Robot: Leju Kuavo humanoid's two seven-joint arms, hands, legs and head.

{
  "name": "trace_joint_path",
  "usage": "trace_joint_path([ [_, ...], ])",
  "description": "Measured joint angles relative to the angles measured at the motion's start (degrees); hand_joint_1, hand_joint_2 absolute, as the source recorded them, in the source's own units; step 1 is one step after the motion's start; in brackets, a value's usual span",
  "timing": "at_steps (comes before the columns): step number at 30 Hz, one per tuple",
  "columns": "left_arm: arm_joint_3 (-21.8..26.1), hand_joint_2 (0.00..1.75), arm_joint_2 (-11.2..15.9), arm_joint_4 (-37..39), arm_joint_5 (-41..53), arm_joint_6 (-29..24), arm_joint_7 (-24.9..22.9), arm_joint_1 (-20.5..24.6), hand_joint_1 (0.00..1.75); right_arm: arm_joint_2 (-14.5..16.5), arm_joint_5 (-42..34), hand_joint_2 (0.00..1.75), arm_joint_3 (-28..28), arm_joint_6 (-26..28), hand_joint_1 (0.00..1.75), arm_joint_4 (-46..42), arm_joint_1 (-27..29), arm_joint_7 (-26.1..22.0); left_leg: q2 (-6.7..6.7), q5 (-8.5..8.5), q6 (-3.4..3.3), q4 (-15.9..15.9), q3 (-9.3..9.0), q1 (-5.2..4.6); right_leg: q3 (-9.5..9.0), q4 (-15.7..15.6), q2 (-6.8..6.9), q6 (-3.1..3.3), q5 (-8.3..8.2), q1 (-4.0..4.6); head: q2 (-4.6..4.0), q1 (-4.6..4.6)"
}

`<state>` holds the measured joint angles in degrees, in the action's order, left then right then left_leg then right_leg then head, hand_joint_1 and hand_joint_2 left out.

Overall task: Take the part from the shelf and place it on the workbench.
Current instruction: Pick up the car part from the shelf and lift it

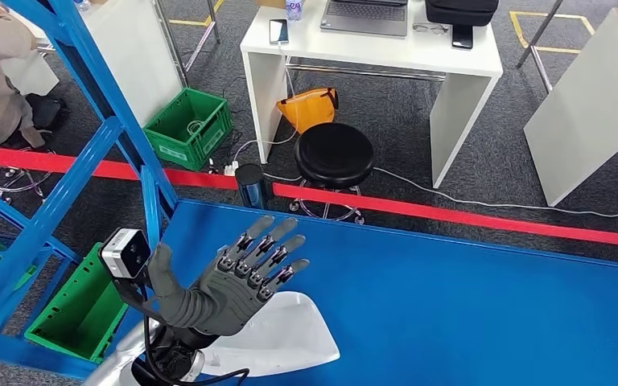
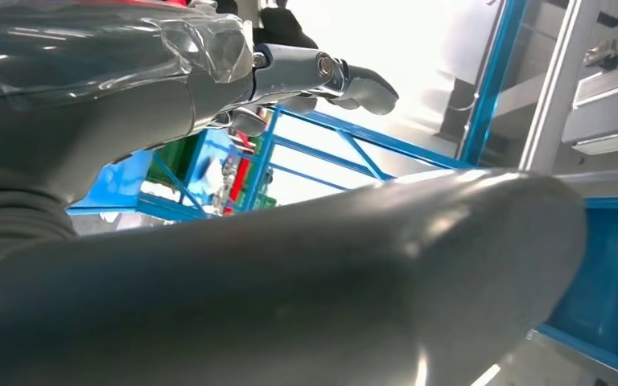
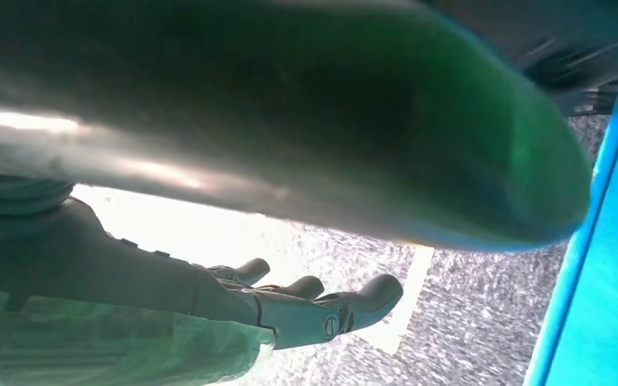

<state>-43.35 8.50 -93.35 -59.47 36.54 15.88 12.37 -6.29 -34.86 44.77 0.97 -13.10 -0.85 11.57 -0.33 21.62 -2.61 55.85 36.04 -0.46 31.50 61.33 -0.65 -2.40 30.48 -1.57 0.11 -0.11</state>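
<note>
Right, my left hand [image 1: 237, 277] is up over the blue worktop [image 1: 451, 297], fingers [image 1: 278, 245] spread and holding nothing. White part [image 1: 286, 334] lies on the worktop just below it. Right hand [image 3: 290, 310] hangs empty, fingers loosely apart.

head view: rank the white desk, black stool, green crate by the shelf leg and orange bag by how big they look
1. white desk
2. black stool and green crate: look about alike, so left unranked
3. orange bag, smallest, partly hidden behind the black stool
</note>
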Motion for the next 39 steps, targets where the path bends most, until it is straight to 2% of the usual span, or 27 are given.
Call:
trace_joint_path([
  [1, 0.0, 0.0, 0.0, -0.1, 0.2, -0.2, 0.0, 0.0, 0.0, 0.0, -0.1, 0.0, 0.1, 0.0, 0.0, 0.0, -0.1, 0.0, -0.06, -0.06, 0.21, 0.4, 0.26, -0.1, -1.55, -2.4, -0.04, 0.08, -0.73, 0.05, 0.0, -0.02],
  [2, 0.0, 0.0, 0.0, -0.3, 0.4, -0.4, -0.1, 0.0, 0.0, 0.0, -0.2, 0.0, 0.2, 0.1, 0.0, -0.1, -0.3, 0.0, -0.11, -0.1, 0.45, 0.8, 0.51, -0.19, -2.16, -3.6, -0.09, 0.42, -0.98, 0.13, 0.0, -0.04],
  [5, 0.3, 0.0, -0.1, -0.5, 0.8, -0.7, -0.1, -0.2, 0.0, 0.1, -0.5, 0.0, 0.5, 0.2, 0.0, -0.3, -0.5, 0.0, -0.3, -0.05, 1.41, 1.5, 1.01, -0.07, -1.54, -3.8, -0.01, 1.82, -1.21, 0.07, 0.0, -0.06],
  [7, 0.6, 0.0, 0.0, -0.6, 1.0, -0.7, -0.1, -0.4, 0.0, 0.2, -0.8, 0.0, 0.6, 0.4, 0.0, -0.4, -0.5, 0.1, -0.2, 2.57, 2.21, 4.4, 2.2, 0.28, -1.34, -4.0, 0.23, 2.72, -1.67, -0.2, 0.0, -0.09],
  [9, 0.8, 0.0, 0.1, -0.6, 1.3, -0.8, -0.1, -0.6, 0.0, 0.2, -1.0, 0.0, 0.6, 0.5, 0.0, -0.5, -0.5, 0.1, 0.02, 7.29, 3.01, 11.5, 4.74, 0.71, -0.98, -3.9, 0.45, 3.17, -2.08, -0.09, 0.0, -0.13],
  [10, 0.8, 0.0, 0.1, -0.6, 1.5, -0.8, -0.1, -0.7, 0.0, 0.2, -1.1, 0.0, 0.6, 0.5, 0.0, -0.5, -0.4, 0.1, 0.1, 8.96, 3.29, 15.0, 5.93, 0.89, -0.78, -3.9, 0.53, 3.21, -2.24, 0.0, 0.0, -0.12],
  [11, 0.9, 0.0, 0.2, -0.6, 1.7, -0.8, 0.0, -0.8, 0.0, 0.3, -1.2, 0.0, 0.6, 0.5, 0.0, -0.5, -0.4, 0.1, 0.17, 9.68, 3.43, 17.3, 6.5, 1.02, -0.63, -3.8, 0.58, 3.23, -2.38, 0.1, 0.0, -0.12],
  [12, 0.9, 0.0, 0.2, -0.6, 1.8, -0.8, 0.0, -0.9, 0.0, 0.3, -1.3, 0.0, 0.6, 0.5, 0.0, -0.5, -0.4, 0.1, 0.22, 9.27, 3.4, 17.5, 6.06, 1.08, -0.55, -3.8, 0.6, 3.2, -2.47, 0.19, 0.0, -0.13],
  [13, 0.9, 0.0, 0.3, -0.5, 2.0, -0.8, 0.1, -1.0, 0.0, 0.3, -1.3, 0.0, 0.6, 0.5, 0.0, -0.5, -0.4, 0.1, 0.25, 7.88, 3.16, 15.4, 4.49, 1.06, -0.57, -3.8, 0.6, 3.19, -2.52, 0.29, 0.0, -0.13],
  [15, 1.0, 0.0, 0.4, -0.5, 2.0, -0.7, 0.2, -1.0, 0.0, 0.6, -1.4, 0.0, 0.7, 0.5, 0.0, -0.6, -0.5, 0.1, 0.27, 4.93, 1.99, 7.7, -0.23, 0.79, -0.71, -3.9, 0.58, 3.12, -2.55, 0.57, 0.0, -0.08],
  [16, 1.0, 0.0, 0.4, -0.6, 2.0, -0.7, 0.3, -1.0, 0.0, 0.7, -1.4, 0.0, 0.7, 0.5, 0.0, -0.7, -0.6, 0.1, 0.34, 4.23, 1.37, 4.4, -2.1, 0.56, -0.7, -3.9, 0.58, 2.99, -2.62, 0.58, 0.0, -0.04],
  [17, 1.0, 0.0, 0.4, -0.6, 2.0, -0.7, 0.3, -0.9, 0.0, 0.9, -1.4, 0.0, 0.8, 0.5, 0.0, -0.8, -0.7, 0.1, 0.39, 4.13, 0.88, 2.4, -3.16, 0.3, -0.64, -4.0, 0.58, 2.76, -2.69, 0.54, 0.0, -0.02],
  [19, 1.0, 0.0, 0.5, -0.6, 2.0, -0.7, 0.4, -0.9, 0.0, 1.1, -1.4, 0.0, 0.8, 0.5, 0.0, -0.9, -0.8, 0.1, 0.44, 4.31, 0.33, 1.1, -3.61, -0.14, -0.61, -4.3, 0.64, 2.1, -2.9, 0.3, 0.0, -0.02],
  [21, 1.1, 0.0, 0.5, -0.7, 2.1, -0.7, 0.4, -0.9, 0.0, 1.2, -1.4, 0.0, 0.8, 0.5, 0.0, -1.0, -0.7, 0.1, 0.5, 3.58, -0.26, -0.6, -4.54, 0.03, -0.42, -4.0, 0.68, 1.72, -2.55, 0.33, 0.0, 0.03],
  [22, 1.0, 0.0, 0.4, -0.8, 2.1, -0.7, 0.4, -0.8, 0.0, 1.2, -1.4, 0.0, 0.8, 0.5, 0.0, -1.0, -0.8, 0.1, 0.55, 3.17, -0.55, -1.6, -5.04, 0.17, 0.3, -2.6, 0.67, 1.75, -1.84, 0.39, 0.0, 0.06],
  [24, 1.0, 0.0, 0.3, -0.8, 2.1, -0.7, 0.4, -0.7, 0.0, 1.1, -1.4, 0.0, 0.9, 0.5, 0.0, -1.0, -0.9, 0.1, 0.59, 2.83, -0.8, -2.4, -5.51, 0.31, 3.71, 3.8, 0.66, 2.12, 0.67, 0.3, 0.0, 0.1],
  [26, 1.0, 0.0, 0.2, -0.8, 2.2, -0.9, 0.4, -0.7, 0.0, 0.8, -1.4, 0.0, 0.9, 0.6, 0.0, -1.0, -0.9, 0.2, 0.54, 2.82, -0.72, -2.2, -5.4, 0.33, 7.5, 10.4, 0.66, 1.8, 2.42, 0.05, 0.0, 0.1],
  [27, 1.0, 0.0, 0.2, -0.8, 2.2, -1.0, 0.4, -0.7, 0.0, 0.7, -1.3, 0.0, 0.9, 0.6, 0.0, -1.0, -0.9, 0.2, 0.47, 2.87, -0.6, -2.0, -5.33, 0.39, 8.2, 11.1, 0.67, 1.26, 2.12, -0.14, 0.0, 0.09],
  [28, 0.9, 0.0, 0.1, -0.8, 2.2, -1.0, 0.4, -0.7, 0.0, 0.6, -1.3, 0.0, 1.0, 0.6, 0.0, -1.0, -0.8, 0.3, 0.4, 2.99, -0.36, -1.7, -5.24, 0.52, 7.68, 9.4, 0.68, 0.5, 0.88, -0.38, 0.0, 0.1],
  [29, 0.9, 0.0, 0.0, -0.8, 2.2, -1.1, 0.4, -0.7, 0.0, 0.5, -1.2, 0.0, 1.0, 0.6, 0.0, -1.0, -0.8, 0.4, 0.34, 3.27, -0.02, -1.1, -5.07, 0.66, 6.19, 5.8, 0.7, -0.3, -0.92, -0.69, 0.0, 0.1],
  [30, 1.0, 0.0, 0.0, -0.8, 2.2, -1.2, 0.4, -0.7, 0.0, 0.5, -1.2, 0.0, 1.1, 0.6, 0.0, -1.0, -0.9, 0.5, 0.3, 3.65, 0.45, -0.4, -4.72, 0.73, 4.63, 2.3, 0.71, -0.84, -2.44, -0.91, 0.0, 0.1],
  [31, 1.0, 0.0, -0.1, -0.8, 2.2, -1.2, 0.4, -0.6, 0.0, 0.4, -1.2, 0.0, 1.1, 0.6, 0.0, -1.1, -0.9, 0.5, 0.3, 4.11, 0.97, 0.5, -4.21, 0.71, 3.48, -0.6, 0.63, -0.93, -3.59, -1.04, 0.0, 0.08],
  [32, 1.0, 0.0, -0.1, -0.8, 2.2, -1.3, 0.5, -0.5, 0.0, 0.4, -1.2, 0.0, 1.1, 0.6, 0.0, -1.1, -1.0, 0.6, 0.33, 4.49, 1.42, 1.3, -3.7, 0.65, 2.99, -2.0, 0.54, -0.66, -4.11, -1.02, 0.0, 0.04],
  [34, 1.0, 0.0, -0.1, -0.9, 2.3, -1.5, 0.5, -0.4, 0.0, 0.4, -1.2, 0.0, 1.3, 0.6, 0.0, -1.1, -1.2, 0.7, 0.37, 4.83, 1.98, 1.9, -3.03, 0.61, 3.31, -2.0, 0.36, 0.42, -4.25, -0.73, 0.0, -0.01],
  [36, 1.0, 0.0, -0.2, -0.9, 2.5, -1.7, 0.6, -0.4, 0.0, 0.3, -1.2, 0.0, 1.5, 0.6, 0.0, -1.1, -1.4, 0.7, 0.37, 5.36, 2.38, 2.6, -2.72, 0.91, 3.45, -2.0, 0.37, 1.16, -4.46, -0.8, 0.0, -0.03],
  [37, 1.0, 0.0, -0.2, -0.9, 2.6, -1.7, 0.6, -0.3, 0.0, 0.2, -1.2, 0.0, 1.5, 0.6, 0.0, -1.1, -1.5, 0.7, 0.36, 6.44, 2.64, 4.0, -2.17, 1.04, 3.48, -2.1, 0.38, 1.45, -4.59, -0.92, 0.0, -0.05],
  [39, 1.0, 0.0, -0.2, -0.9, 2.6, -1.7, 0.6, -0.3, 0.0, 0.1, -1.3, 0.0, 1.5, 0.7, 0.0, -1.1, -1.6, 0.7, 0.34, 10.21, 3.18, 10.1, 0.33, 1.16, 3.59, -2.1, 0.42, 1.84, -4.78, -0.89, 0.0, -0.07],
])
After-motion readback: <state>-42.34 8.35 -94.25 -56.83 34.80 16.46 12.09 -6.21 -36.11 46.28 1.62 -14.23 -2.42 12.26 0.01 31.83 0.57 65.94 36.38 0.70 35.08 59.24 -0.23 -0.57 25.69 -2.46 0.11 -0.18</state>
